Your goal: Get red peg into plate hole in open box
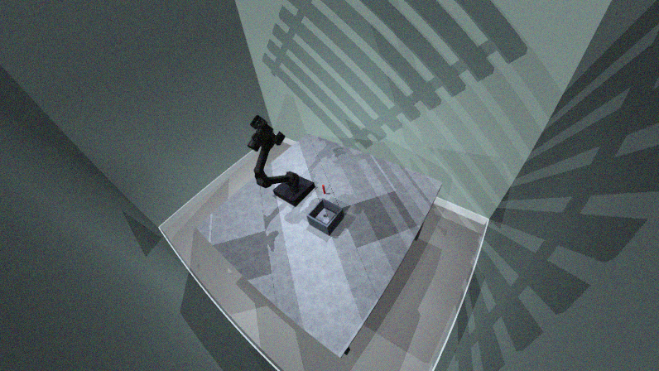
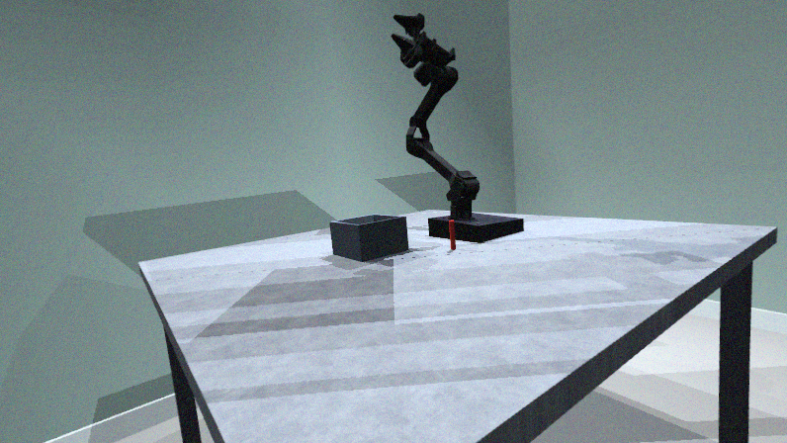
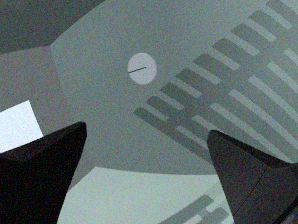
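- Grey-green walls (image 1: pixel 115 92) (image 2: pixel 192 110) (image 3: pixel 115 35), barred with slatted shadows, surround 1 pale, mottled table (image 1: pixel 313 286) (image 2: pixel 330 352) (image 3: pixel 19 125).
- The black arm (image 1: pixel 261 161) (image 2: pixel 432 104) rises from its square base (image 1: pixel 295 201) (image 2: pixel 506 225), leans out, then folds back at the elbow, carrying the wrist high.
- The gripper (image 1: pixel 266 139) (image 2: pixel 393 26) (image 3: pixel 149 133) is up at the top of the arm, well above the table; its 2 fingers point sideways rather than down in the exterior view.
- Those 2 fingers stand wide apart with nothing between them; the wrist view looks past them at the wall and 1 bright white panel.
- The red peg (image 1: pixel 324 189) (image 2: pixel 452 234) stands upright on the table near the base, outside the box and well apart from the gripper.
- 1 dark open box (image 1: pixel 318 224) (image 2: pixel 360 241) sits near the peg, the plate (image 1: pixel 321 215) visible at its bottom from above.
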`<state>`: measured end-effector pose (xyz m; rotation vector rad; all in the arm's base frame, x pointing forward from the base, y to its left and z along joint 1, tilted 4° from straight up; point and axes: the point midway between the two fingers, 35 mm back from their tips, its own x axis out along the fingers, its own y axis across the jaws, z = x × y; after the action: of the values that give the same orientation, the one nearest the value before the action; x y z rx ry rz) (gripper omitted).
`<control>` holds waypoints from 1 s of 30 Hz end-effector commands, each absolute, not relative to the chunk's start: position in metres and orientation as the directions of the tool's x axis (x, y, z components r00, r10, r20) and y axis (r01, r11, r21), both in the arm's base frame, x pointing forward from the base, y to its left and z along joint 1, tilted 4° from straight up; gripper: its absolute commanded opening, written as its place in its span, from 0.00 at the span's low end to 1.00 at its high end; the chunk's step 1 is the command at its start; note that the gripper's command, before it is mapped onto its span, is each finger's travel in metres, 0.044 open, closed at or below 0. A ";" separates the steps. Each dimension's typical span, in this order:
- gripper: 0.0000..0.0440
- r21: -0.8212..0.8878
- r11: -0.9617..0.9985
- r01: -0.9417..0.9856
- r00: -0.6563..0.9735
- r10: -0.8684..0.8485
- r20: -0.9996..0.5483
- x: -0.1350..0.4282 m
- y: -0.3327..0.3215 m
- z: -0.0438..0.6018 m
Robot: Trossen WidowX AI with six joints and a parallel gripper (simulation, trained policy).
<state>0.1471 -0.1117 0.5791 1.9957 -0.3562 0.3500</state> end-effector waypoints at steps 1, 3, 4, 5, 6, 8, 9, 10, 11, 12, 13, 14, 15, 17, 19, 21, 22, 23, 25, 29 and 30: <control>0.96 0.815 -0.411 -0.409 0.908 -0.099 0.406 0.145 -0.109 0.580; 1.00 0.815 -0.377 -0.439 0.895 -0.104 0.434 0.141 -0.100 0.582; 1.00 0.816 -0.354 -0.457 0.886 -0.105 0.451 0.138 -0.093 0.584; 1.00 0.816 -0.327 -0.476 0.877 -0.105 0.469 0.135 -0.085 0.587; 1.00 0.817 -0.298 -0.494 0.868 -0.102 0.487 0.132 -0.077 0.589; 1.00 0.817 -0.241 -0.524 0.850 -0.092 0.518 0.128 -0.060 0.592; 1.00 0.817 -0.211 -0.537 0.842 -0.084 0.532 0.126 -0.051 0.594; 1.00 0.816 -0.182 -0.549 0.835 -0.075 0.545 0.125 -0.041 0.595; 1.00 0.814 -0.152 -0.560 0.828 -0.065 0.557 0.123 -0.031 0.595; 1.00 0.813 -0.122 -0.569 0.822 -0.053 0.568 0.123 -0.021 0.595; 1.00 0.811 -0.093 -0.578 0.816 -0.039 0.577 0.122 -0.011 0.595; 1.00 0.810 -0.065 -0.583 0.812 -0.020 0.583 0.123 0.001 0.594; 1.00 0.809 -0.038 -0.586 0.810 0.001 0.587 0.123 0.012 0.592; 1.00 0.804 0.022 -0.595 0.804 0.033 0.594 0.125 0.033 0.588; 1.00 0.796 0.082 -0.600 0.800 0.065 0.597 0.128 0.052 0.583; 1.00 0.786 0.141 -0.601 0.799 0.098 0.594 0.132 0.071 0.577; 1.00 0.781 0.171 -0.601 0.799 0.115 0.590 0.135 0.080 0.573; 1.00 0.776 0.199 -0.599 0.801 0.132 0.584 0.138 0.089 0.568; 1.00 0.764 0.256 -0.592 0.806 0.167 0.568 0.144 0.106 0.558; 1.00 0.739 0.362 -0.568 0.823 0.235 0.517 0.161 0.139 0.533; 1.00 0.733 0.387 -0.559 0.829 0.252 0.500 0.165 0.146 0.526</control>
<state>0.1513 0.1203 0.5483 1.1486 -0.3895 0.5310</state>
